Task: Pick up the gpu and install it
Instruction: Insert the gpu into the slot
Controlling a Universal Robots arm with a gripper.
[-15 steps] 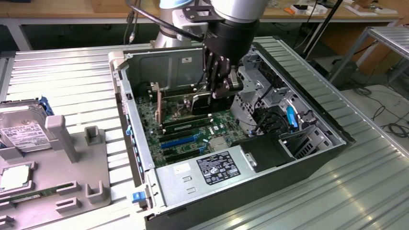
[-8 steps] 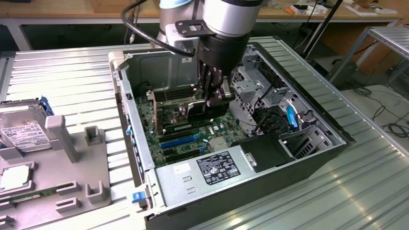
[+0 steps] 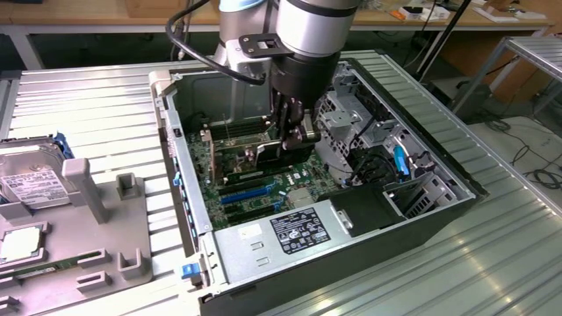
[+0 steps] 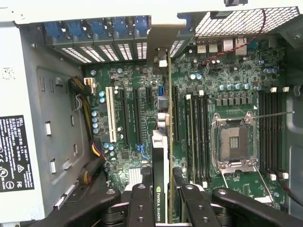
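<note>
The gpu [image 3: 253,156], a green card with a black cooler, stands on edge inside the open computer case [image 3: 457,178], low over the motherboard [image 3: 263,191]. My gripper [image 3: 294,139] reaches down into the case and is shut on the card's upper edge. In the wrist view the gpu [image 4: 160,156] appears edge-on between two black fingers [image 4: 141,205], and its silver bracket [image 4: 162,38] points toward the case's rear slot openings. The card runs along the black expansion slots [image 4: 135,116]. I cannot tell whether its lower edge touches a slot.
A silver hard drive [image 3: 31,178], a processor [image 3: 20,245] and a memory stick [image 3: 44,270] lie on a grey fixture at the exterior view's left. Inside the case are the power supply [image 3: 290,230], a drive cage [image 3: 351,125], cables and the empty processor socket [image 4: 234,142].
</note>
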